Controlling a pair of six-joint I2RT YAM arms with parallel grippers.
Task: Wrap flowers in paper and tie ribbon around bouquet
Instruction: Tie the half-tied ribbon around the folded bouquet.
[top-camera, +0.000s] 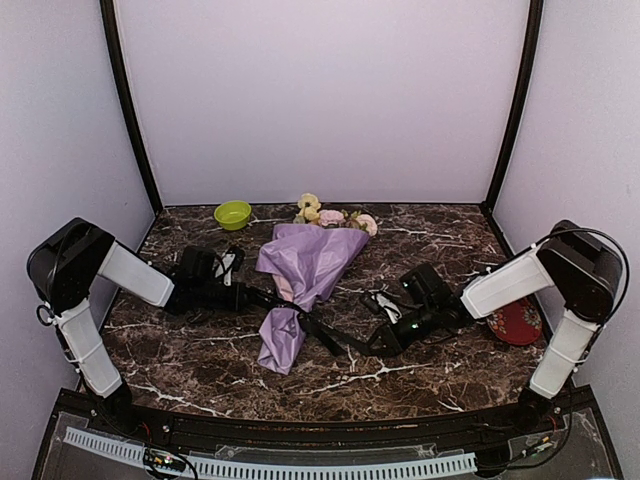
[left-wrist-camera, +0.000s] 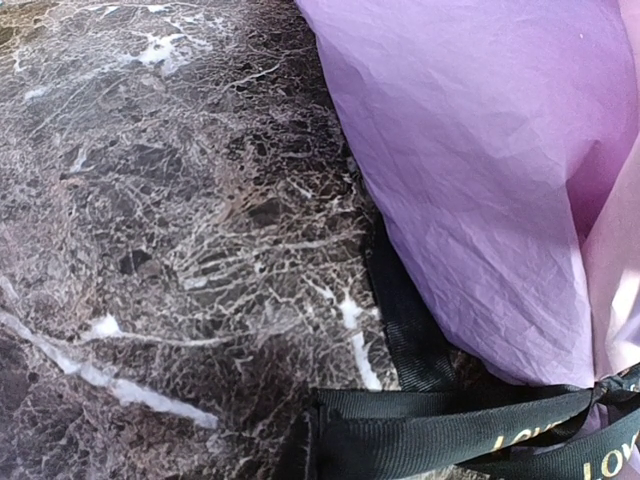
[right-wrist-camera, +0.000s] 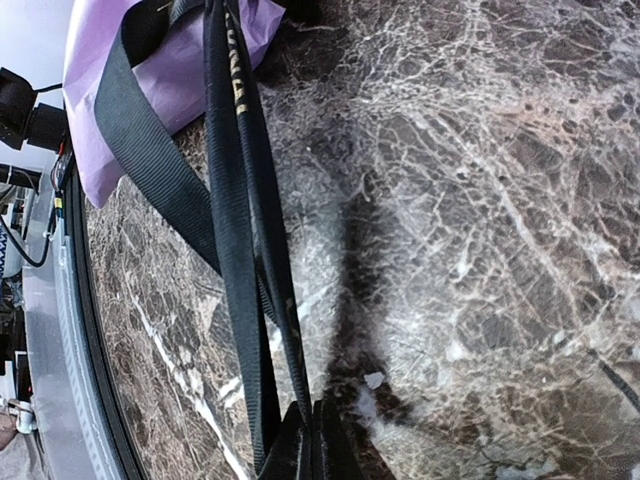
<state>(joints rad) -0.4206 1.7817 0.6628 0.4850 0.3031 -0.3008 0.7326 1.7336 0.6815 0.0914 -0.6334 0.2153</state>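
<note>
Underneath everything, a dark marble table (top-camera: 200, 370). Mid-table, the bouquet (top-camera: 300, 275), laid diagonally, wide end toward the back wall and narrow end toward the arms, likely to put the pinched waist between the two grippers. Around it the paper (left-wrist-camera: 480, 180), already rolled into a creased lilac cone, narrowing at the waist. Out of the wide end, the flowers (top-camera: 330, 215), pink and yellow heads well clear of the tying spot. Low against the cone's left side, the left gripper (top-camera: 262, 297), jaws together on one end of the ribbon (top-camera: 325, 335), kept close in as an anchor. Low on the right and set further out, the right gripper (top-camera: 378, 343), jaws likewise clamped on ribbon, two black strands running taut from the paper into them in the right wrist view. Judged as opposite pulls for cinching a knot at the waist — wrapping done, tying well along though not visibly finished. Smallest and out of the way: a green bowl (top-camera: 232, 213) by the back wall, a red dish (top-camera: 515, 322) at the right edge.
</note>
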